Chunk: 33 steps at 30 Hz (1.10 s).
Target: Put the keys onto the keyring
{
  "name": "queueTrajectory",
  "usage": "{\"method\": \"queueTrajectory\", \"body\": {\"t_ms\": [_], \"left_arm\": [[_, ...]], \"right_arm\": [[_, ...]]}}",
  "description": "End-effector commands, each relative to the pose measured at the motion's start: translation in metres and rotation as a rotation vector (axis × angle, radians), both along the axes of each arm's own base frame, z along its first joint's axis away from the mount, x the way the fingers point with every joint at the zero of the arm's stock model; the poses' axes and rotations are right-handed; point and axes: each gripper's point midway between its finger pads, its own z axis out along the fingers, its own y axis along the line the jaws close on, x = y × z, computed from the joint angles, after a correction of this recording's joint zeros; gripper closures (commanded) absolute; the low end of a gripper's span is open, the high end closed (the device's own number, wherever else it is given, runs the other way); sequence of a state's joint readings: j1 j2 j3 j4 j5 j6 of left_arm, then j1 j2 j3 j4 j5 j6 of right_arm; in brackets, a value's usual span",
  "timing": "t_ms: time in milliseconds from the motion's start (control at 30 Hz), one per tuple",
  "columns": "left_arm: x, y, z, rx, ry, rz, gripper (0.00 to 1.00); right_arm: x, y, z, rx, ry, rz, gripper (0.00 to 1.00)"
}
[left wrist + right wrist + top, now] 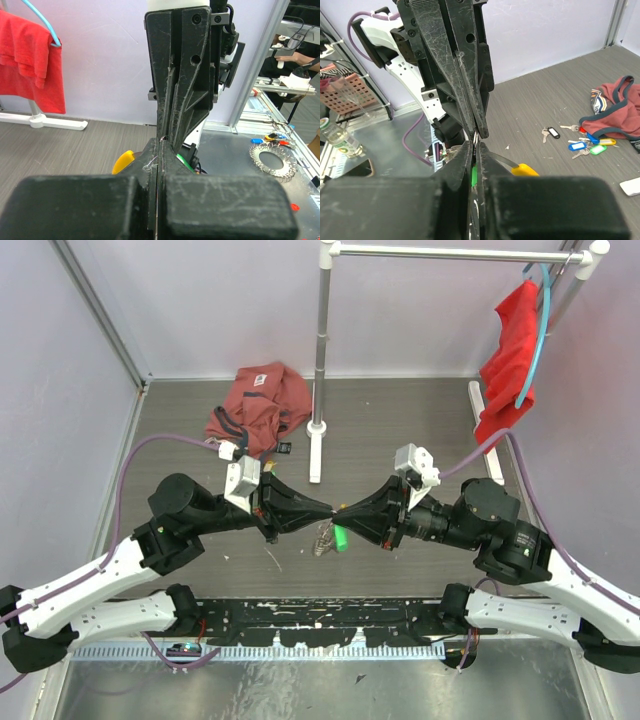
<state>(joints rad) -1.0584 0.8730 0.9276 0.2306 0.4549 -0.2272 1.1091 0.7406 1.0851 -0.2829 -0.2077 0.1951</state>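
Observation:
My two grippers meet tip to tip above the middle of the table. My left gripper [322, 508] [160, 144] is shut on the thin wire of the keyring [322, 539], whose silvery keys hang below the tips. Its yellow-orange tag [123, 161] [524, 170] sticks out to one side. My right gripper [347, 513] [476, 146] is shut on a key with a green tag [341, 537] [474, 174], held against the ring. More loose tagged keys [581, 145], blue, green, yellow and black, lie on the table by the red cloth.
A crumpled red garment [258, 403] [615, 112] lies at the back left. A clothes rack stand [318, 430] stands behind the grippers, with a red cloth [508, 360] hanging at the right. A flat silvery ring with a jagged edge lies on a metal surface.

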Motion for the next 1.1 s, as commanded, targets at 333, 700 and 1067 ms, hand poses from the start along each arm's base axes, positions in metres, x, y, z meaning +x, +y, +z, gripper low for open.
{"method": "queueTrajectory", "body": {"t_ms": [333,700,1067], "left_arm": [[-0.006,0.007,0.011,0.002,-0.048,-0.008,0.86],[-0.004,0.012,-0.013,0.251,-0.146,-0.008,0.64],[-0.006,0.007,-0.036,0.374,-0.176,-0.074,0.60]], "right_arm": [[-0.004,-0.012,0.024,-0.067,-0.085,0.010,0.99],[-0.010,-0.011,-0.016,-0.468,-0.050,0.137,0.99],[-0.004,-0.010,-0.023,-0.576,-0.047,0.144,0.99]]}}
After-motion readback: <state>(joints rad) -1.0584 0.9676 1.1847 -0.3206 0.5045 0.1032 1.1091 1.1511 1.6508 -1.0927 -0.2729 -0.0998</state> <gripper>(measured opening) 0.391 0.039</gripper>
